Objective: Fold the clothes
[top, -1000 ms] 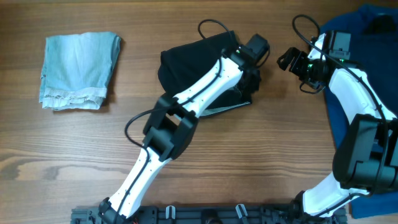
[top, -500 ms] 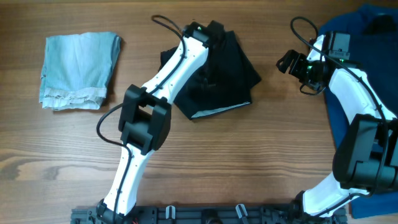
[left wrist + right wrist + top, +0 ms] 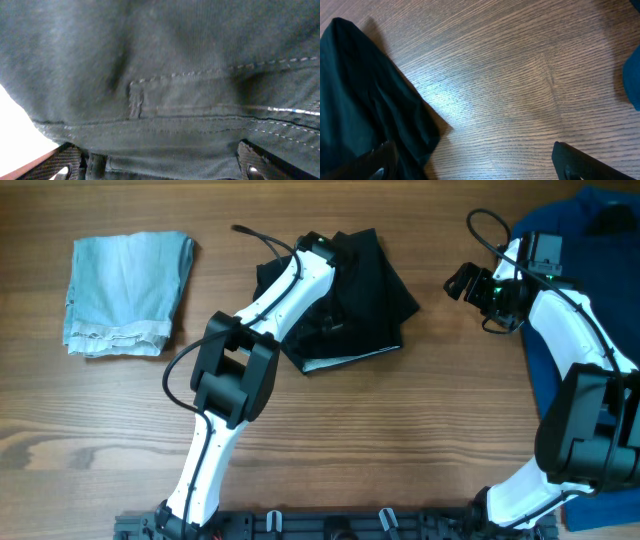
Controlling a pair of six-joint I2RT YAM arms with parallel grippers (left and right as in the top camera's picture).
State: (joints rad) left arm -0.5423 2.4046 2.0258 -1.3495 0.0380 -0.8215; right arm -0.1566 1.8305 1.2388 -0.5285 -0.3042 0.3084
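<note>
As the left gripper (image 3: pixel 156 172) hangs close above, jaws spread — the right gripper (image 3: pixel 474 172) likewise — bunched black fabric shorts (image 3: pixel 375 285) show stitched seams.

I see a wooden table (image 3: pixel 450 430) carrying three items: folded pale-blue denim (image 3: pixel 125 290) at far left, black shorts (image 3: pixel 378 278) bunched at centre, a blue garment (image 3: pixel 620 310) at the right edge

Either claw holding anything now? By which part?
Nothing held. Left claw is open just over the black shorts; right claw is open above the table.
</note>
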